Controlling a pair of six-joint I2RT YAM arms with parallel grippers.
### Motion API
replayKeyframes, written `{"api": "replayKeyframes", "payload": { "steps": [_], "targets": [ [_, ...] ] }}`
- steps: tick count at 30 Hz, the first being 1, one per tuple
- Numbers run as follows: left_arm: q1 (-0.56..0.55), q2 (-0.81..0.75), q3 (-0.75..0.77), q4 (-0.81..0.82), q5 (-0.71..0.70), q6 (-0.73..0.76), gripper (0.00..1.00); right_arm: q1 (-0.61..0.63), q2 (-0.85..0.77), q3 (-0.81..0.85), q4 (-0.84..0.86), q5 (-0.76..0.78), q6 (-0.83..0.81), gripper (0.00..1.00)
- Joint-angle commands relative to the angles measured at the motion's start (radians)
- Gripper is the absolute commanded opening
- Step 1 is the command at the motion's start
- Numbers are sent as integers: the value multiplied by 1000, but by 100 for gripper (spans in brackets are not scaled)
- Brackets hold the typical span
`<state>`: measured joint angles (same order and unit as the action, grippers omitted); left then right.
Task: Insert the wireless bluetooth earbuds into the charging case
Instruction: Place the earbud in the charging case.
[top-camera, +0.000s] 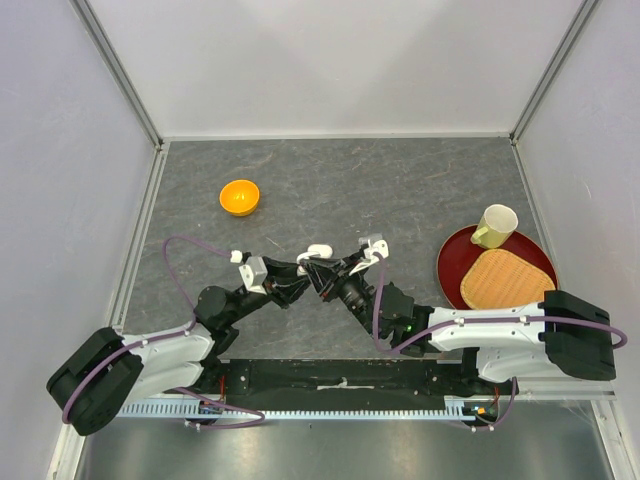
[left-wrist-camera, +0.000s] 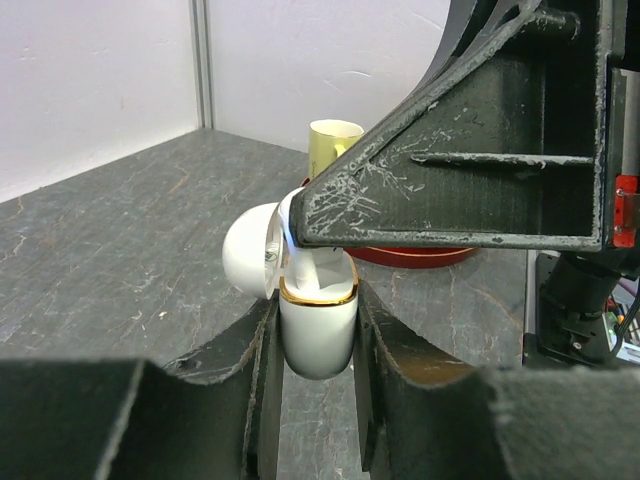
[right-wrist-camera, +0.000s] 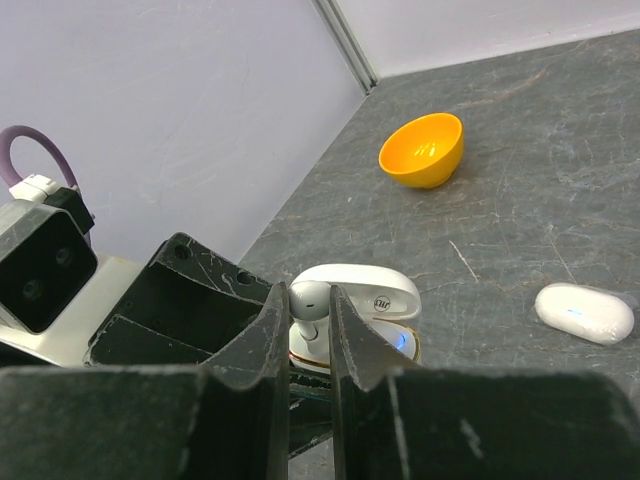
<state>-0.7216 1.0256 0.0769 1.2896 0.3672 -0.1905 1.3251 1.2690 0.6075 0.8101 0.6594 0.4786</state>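
The main risk is a misaligned insertion. If the stem of the tiny glossy white earbud (right-wrist-camera: 309, 294) meets its socket at a tilt, it could catch on the gold rim and twist in the pinch. It could also lever the small white gold-rimmed charging case (left-wrist-camera: 318, 335) out of its clamp. Letting go too soon could drop the earbud onto the grey table (top-camera: 400, 190).

The left gripper (left-wrist-camera: 316, 312) is closed tight on the case body, which sits upright with its hinged lid (left-wrist-camera: 248, 250) swung open. The right gripper (right-wrist-camera: 309, 302) is narrowly pinched on the earbud, directly over the case mouth at mid-table, with the stem apparently at the rim. A second closed white case (right-wrist-camera: 585, 312) lies at 3 o'clock in the right wrist view. The orange plastic bowl (top-camera: 240, 197) sits at 10 o'clock in the top view.
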Motion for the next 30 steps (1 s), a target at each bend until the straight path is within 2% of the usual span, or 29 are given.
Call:
{"api": "replayKeyframes", "payload": {
  "steps": [1, 10, 22, 26, 27, 28, 30],
  "targets": [
    [4, -16, -6, 375, -36, -15, 2, 14, 15, 14, 26, -44, 48, 0],
    [2, -59, -32, 375, -85, -1, 2, 29, 20, -2, -31, -87, 84, 0],
    [4, -68, -40, 373, -100, 8, 2, 51, 9, 21, -97, -63, 81, 1],
    [4, -64, -42, 373, -96, 14, 2, 51, -8, 57, -160, -53, 54, 15],
    [4, -65, -40, 373, -94, 16, 2, 51, -10, 64, -181, -55, 31, 22],
    [4, -62, -40, 375, -91, 17, 2, 49, -13, 89, -196, -53, 20, 37],
    [4, -61, -37, 373, -85, 20, 2, 51, -19, 118, -248, -49, -15, 45]
  ]
}}
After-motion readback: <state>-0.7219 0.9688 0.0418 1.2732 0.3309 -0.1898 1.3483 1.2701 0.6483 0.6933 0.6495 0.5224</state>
